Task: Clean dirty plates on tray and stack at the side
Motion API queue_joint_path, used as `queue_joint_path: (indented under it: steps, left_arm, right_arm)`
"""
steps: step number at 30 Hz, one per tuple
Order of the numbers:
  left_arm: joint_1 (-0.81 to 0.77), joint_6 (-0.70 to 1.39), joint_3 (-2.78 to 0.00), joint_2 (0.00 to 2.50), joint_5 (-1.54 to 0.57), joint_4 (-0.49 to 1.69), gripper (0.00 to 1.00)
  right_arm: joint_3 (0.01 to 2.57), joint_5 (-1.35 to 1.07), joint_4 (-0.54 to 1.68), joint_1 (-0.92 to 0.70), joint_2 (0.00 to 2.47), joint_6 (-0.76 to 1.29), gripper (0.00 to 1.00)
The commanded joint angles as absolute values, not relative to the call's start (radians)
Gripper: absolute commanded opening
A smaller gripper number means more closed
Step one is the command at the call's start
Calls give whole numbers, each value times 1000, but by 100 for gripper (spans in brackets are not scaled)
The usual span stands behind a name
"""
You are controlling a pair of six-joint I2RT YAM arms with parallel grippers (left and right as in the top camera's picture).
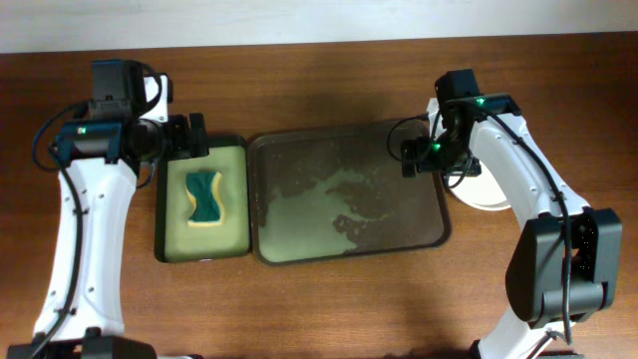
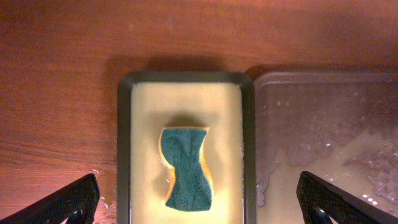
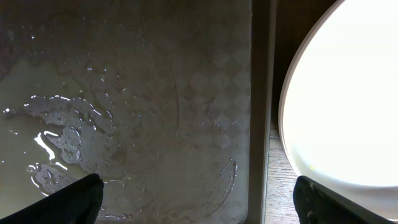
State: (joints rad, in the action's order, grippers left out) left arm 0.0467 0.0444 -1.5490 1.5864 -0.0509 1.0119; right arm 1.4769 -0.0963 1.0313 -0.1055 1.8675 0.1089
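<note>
The large dark brown tray (image 1: 349, 249) lies mid-table, wet, with pale soapy water pooled in it, and holds no plates. White plates (image 1: 485, 187) sit on the table just right of the tray, mostly hidden under my right arm; their number cannot be told. In the right wrist view a white plate (image 3: 342, 93) lies beside the tray rim (image 3: 260, 112). My right gripper (image 1: 417, 158) is open and empty above the tray's right edge, fingers straddling the rim (image 3: 199, 199). My left gripper (image 1: 186, 135) is open and empty (image 2: 199, 202) over the far end of the small tray.
A smaller dark tray (image 1: 159, 214) with a pale yellow-green inside lies left of the big tray and holds a green-and-yellow sponge (image 1: 204, 197), also seen in the left wrist view (image 2: 185, 168). Water drops lie on the wood near it (image 2: 102, 186).
</note>
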Motion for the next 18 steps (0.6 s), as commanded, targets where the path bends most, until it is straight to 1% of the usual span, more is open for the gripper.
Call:
queue_joint_path:
  steps: [1,8,9,12,13,14,15,17,18]
  left_arm:
    - [48,30,-1555,1572,-44,1011,99]
    - [48,30,-1555,1572,-44,1011,100]
    - [48,29,-1555,1572,-44,1011,99]
    - [48,30,-1555,1572,-44,1012,99]
    - [48,30,-1555,1572,-44,1011,99]
    - [48,30,-1555,1572,-44,1012,100]
    - [48,29,-1555,1572,-44,1012,99]
    - [48,29,-1555,1572,-44,1011,99]
    - [48,30,-1555,1572,-44,1012,99]
  right_arm:
    - [1471,-85,1031,-104,1871,109,98]
    - [1470,-85,1031,-106,1871,109,98]
    - [1470,-84,1031,-123,1839,108,98]
    - [1470,-84,1031,-271,1554,108,98]
    - [1470,-46,1032,-333,1445,108,98]
    - [1470,74,991,-376,1339,82,98]
    - [1470,182,888,-388,1151,81,98]
    - [1460,187,822,-321,986,82,98]
    - [1392,187,781,-253,847,82,98]
